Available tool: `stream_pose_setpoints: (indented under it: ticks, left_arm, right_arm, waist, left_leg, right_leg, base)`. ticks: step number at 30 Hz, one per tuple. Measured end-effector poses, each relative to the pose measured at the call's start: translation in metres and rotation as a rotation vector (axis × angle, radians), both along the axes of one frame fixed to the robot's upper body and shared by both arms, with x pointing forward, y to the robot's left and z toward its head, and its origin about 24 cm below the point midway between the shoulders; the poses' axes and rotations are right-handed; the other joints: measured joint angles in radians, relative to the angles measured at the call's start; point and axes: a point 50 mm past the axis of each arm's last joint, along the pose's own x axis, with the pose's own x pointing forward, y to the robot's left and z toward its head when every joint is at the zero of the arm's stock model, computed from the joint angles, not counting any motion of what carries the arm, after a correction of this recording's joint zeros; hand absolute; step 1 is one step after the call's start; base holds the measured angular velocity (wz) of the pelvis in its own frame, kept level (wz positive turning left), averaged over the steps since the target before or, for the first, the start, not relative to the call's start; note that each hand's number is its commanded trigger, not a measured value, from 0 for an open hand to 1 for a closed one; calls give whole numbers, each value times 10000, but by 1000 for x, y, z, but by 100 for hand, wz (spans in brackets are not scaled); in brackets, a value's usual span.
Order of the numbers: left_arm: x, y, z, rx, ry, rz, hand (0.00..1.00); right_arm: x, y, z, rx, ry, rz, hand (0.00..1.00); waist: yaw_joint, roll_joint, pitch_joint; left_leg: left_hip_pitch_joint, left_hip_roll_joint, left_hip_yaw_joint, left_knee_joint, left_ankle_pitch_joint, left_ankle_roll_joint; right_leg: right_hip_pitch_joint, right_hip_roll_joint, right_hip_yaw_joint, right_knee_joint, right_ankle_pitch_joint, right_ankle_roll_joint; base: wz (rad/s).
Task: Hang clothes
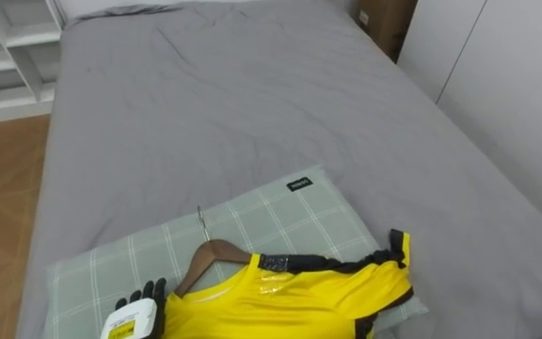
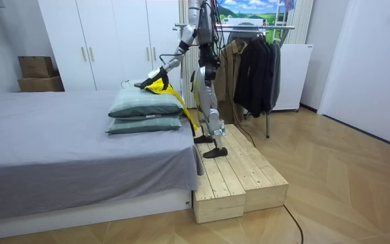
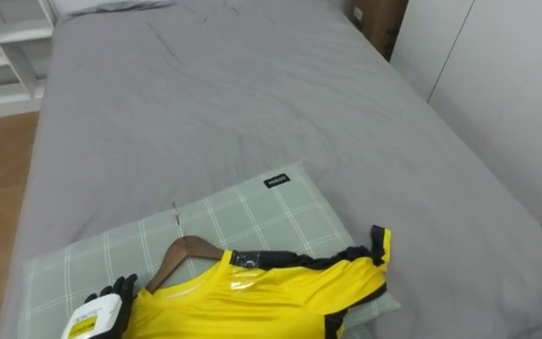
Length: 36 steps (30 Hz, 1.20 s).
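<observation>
Left robot hand touching one yellow shirt, grip unclear; one wooden hanger; two stacked pillows.

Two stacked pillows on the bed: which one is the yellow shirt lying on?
The upper pillow, green-checked: the yellow shirt on its wooden hanger lies across it, by the left hand. The lower pillow sits underneath.

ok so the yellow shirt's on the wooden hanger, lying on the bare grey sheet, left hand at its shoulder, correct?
Not quite. The yellow shirt is on the wooden hanger with the left hand at its shoulder, but it lies on the green checked pillow, not on the bare grey sheet. The left eye view shows it.
</observation>
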Motion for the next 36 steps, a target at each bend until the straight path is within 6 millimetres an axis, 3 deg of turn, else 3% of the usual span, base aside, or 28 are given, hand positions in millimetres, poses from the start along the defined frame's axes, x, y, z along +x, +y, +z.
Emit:
stream_pose_setpoints:
  ticks: [14,21,27,36]
  left_arm:
    - [2,4,-2,-345,80,515,0]
    - [-4,5,-6,-651,310,971,0]
    - [7,6,1,-714,-24,1098,0]
    - [15,11,7,-1012,-353,1370,0]
  right_arm:
    - [15,8,2,-38,-189,933,0]
    - [25,13,4,-103,-259,1520,0]
    - [30,13,5,-149,-368,1567,0]
    - [32,14,5,-238,-351,1743,0]
  waist:
    - [88,-320,86]
    - [89,-327,91]
    - [71,-335,103]
    - [91,-601,242]
  left_leg:
    - [-15,-2,97,-23,1,2]
    - [-102,-3,95,-13,1,2]
    - [-579,-23,88,149,26,22]
    - [-810,-141,94,168,185,85]
  right_leg:
    - [-60,5,52,0,11,0]
    - [-158,3,61,36,13,3]
    - [-693,-38,58,317,38,-7]
    - [-981,-168,45,469,43,1]
  base:
    - [-1]
    - [0]
    - [0]
    - [1]
